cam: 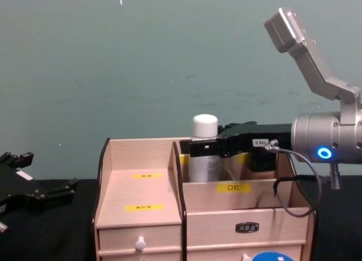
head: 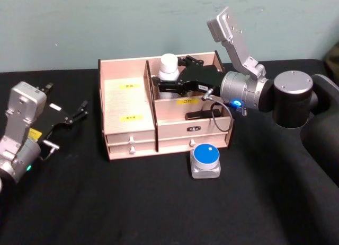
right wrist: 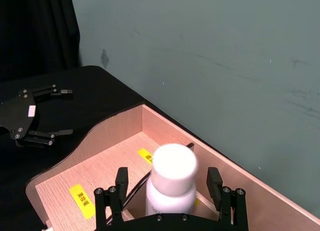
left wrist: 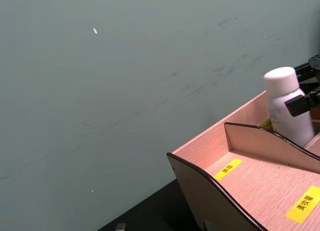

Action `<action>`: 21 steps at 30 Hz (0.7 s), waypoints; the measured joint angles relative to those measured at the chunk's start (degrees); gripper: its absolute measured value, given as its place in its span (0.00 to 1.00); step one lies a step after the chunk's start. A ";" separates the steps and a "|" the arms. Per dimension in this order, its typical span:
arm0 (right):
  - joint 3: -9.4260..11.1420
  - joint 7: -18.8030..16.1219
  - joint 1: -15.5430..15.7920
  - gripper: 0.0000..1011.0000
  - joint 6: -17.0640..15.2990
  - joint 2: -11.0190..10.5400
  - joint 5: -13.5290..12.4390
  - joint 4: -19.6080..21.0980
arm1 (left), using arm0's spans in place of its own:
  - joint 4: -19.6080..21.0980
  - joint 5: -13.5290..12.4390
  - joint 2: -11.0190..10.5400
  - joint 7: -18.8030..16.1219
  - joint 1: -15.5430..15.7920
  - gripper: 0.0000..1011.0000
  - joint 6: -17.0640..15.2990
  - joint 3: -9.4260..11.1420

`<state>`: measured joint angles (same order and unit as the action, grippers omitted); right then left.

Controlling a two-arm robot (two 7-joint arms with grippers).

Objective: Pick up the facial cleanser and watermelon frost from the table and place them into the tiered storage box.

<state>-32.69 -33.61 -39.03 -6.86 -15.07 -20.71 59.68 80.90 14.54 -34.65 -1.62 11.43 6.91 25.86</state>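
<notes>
Right gripper (right wrist: pixel 167 180): your working claw reaches in over the right end of the box. Its black fingers are spread wide, one on each side of the bottle, with a gap between each finger and the bottle.
Facial cleanser (head: pixel 169 66): white plastic bottle with a white cylindrical cap. It stands upright in the rear compartment of the box's right half, between your claw's fingers, and its cap rises above the back wall's rim.
Tiered storage box (head: pixel 123 102): light wooden desktop organiser with dark-edged curved sides. It has stepped shelves marked with yellow labels (head: pixel 130 117) and small white-knobbed drawers (head: pixel 131 134) along the front. It sits mid-table, near the wall.
Watermelon frost (head: pixel 205 160): small silver-grey case with a round blue lid. It lies flat on the table just in front of the box's right-hand drawers, outside the box.
Left gripper (right wrist: pixel 61 112): your other claw sits at the table's left side, well apart from the box. Its fingers are spread wide and hold nothing.
Table (head: pixel 132 202): black cloth-covered surface that bears the box and the case.
Wall (head: pixel 106 22): plain teal backdrop behind the box.
</notes>
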 joint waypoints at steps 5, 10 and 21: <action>0.32 -0.16 0.52 0.99 -1.64 -0.96 -0.31 2.37 | 0.00 0.00 0.00 0.00 0.00 1.00 0.00 0.00; 0.49 0.38 1.58 0.99 -5.17 -2.84 -0.55 7.02 | 0.00 0.00 0.00 0.00 0.00 1.00 0.00 0.00; 1.97 1.96 7.35 0.99 -15.82 -10.73 -3.76 24.02 | 0.00 0.00 0.00 0.00 0.00 1.00 0.00 0.00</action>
<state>-30.71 -31.65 -31.67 -22.69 -25.80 -24.47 83.69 80.90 14.54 -34.65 -1.62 11.43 6.91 25.86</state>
